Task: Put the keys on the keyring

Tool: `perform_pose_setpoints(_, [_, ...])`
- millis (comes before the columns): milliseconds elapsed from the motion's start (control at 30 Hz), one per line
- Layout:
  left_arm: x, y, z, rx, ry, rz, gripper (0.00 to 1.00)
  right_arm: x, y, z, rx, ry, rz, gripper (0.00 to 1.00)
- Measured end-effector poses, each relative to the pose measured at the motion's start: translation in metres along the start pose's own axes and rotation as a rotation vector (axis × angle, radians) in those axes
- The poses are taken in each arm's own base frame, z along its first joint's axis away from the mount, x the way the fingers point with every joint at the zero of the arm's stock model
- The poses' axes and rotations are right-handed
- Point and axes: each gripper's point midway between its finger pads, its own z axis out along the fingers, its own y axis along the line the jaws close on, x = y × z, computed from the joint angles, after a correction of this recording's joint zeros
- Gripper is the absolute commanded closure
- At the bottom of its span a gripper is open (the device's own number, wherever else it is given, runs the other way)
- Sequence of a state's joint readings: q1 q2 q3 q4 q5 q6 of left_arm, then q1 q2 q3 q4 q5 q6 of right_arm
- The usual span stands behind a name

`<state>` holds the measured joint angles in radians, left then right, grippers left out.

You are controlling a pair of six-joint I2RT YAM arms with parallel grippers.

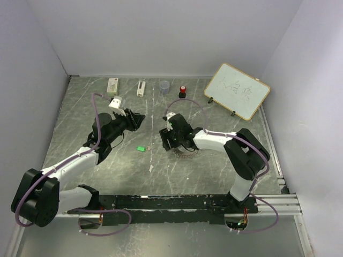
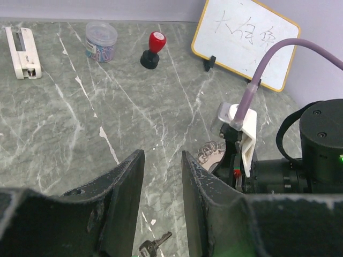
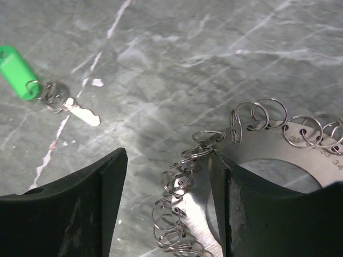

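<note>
right pincer (image 3: 169,160) parted, astride keyring (image 3: 300,142) rim loops, nothing clamped, likely to steady it | green key (image 1: 141,148) flat on desk (image 1: 80,107), 9 o'clock of keyring | left pincer (image 2: 162,158) parted, empty, hovering high above desk

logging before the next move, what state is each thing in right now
keyring: flat on the table
green key: loose on the table, not on the keyring
left gripper: open, empty
right gripper: open, over the keyring's rim
paper clip jar: upright
red-capped stamp: upright
whiteboard: propped up, written on
</note>
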<state>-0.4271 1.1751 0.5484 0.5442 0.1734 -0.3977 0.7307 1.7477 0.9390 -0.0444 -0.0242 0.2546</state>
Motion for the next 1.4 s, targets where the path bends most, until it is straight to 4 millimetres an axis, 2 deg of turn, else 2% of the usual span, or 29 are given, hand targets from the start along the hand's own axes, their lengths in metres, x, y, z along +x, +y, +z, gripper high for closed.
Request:
perform_pose_setpoints(200, [-0.001,-0.001,0.0,0.006,-0.002,0.001,0.55,0.006,0.026,-0.001,-0.091,0.013,-0.024,0.43])
perform_pose_setpoints(333, [-0.001,-0.001,0.0,0.007,-0.004,0.001,0.55,0.018,0.047,-0.006,-0.152,0.022,-0.044,0.44])
perform_pose_setpoints(500, [-0.004,-0.003,-0.001,0.015,-0.009,-0.002,0.55,0.051,0.074,-0.03,-0.212,0.084,-0.051,0.44])
perform_pose_setpoints(567, [-0.005,-0.005,-0.002,0.02,-0.013,-0.004,0.55,0.066,0.078,-0.043,-0.21,0.126,-0.05,0.43])
perform_pose_setpoints(633, [-0.005,-0.006,-0.002,0.026,-0.013,-0.006,0.55,0.073,0.078,-0.054,-0.192,0.149,-0.054,0.4])
perform_pose_setpoints(733, [-0.004,-0.006,-0.002,0.031,-0.008,-0.008,0.55,0.057,0.07,-0.069,-0.127,0.104,-0.053,0.37])
perform_pose_setpoints(933, [-0.005,-0.007,0.001,0.036,-0.007,-0.008,0.56,-0.025,0.057,-0.084,-0.013,-0.103,-0.041,0.34])
perform_pose_setpoints(1033, [-0.004,-0.006,0.003,0.037,-0.005,-0.008,0.56,-0.048,0.046,-0.079,0.029,-0.138,-0.011,0.34])
perform_pose_setpoints(1133, [-0.006,-0.007,0.004,0.04,-0.013,-0.007,0.56,-0.045,0.035,-0.065,0.06,-0.112,0.017,0.35])
perform_pose_setpoints(1233, [-0.006,-0.007,0.004,0.041,-0.015,-0.006,0.56,-0.027,0.033,-0.055,0.062,-0.06,0.035,0.37])
perform_pose_setpoints(1400, [-0.006,-0.007,0.002,0.043,-0.018,-0.005,0.56,0.01,0.037,-0.05,0.036,0.016,0.062,0.41])
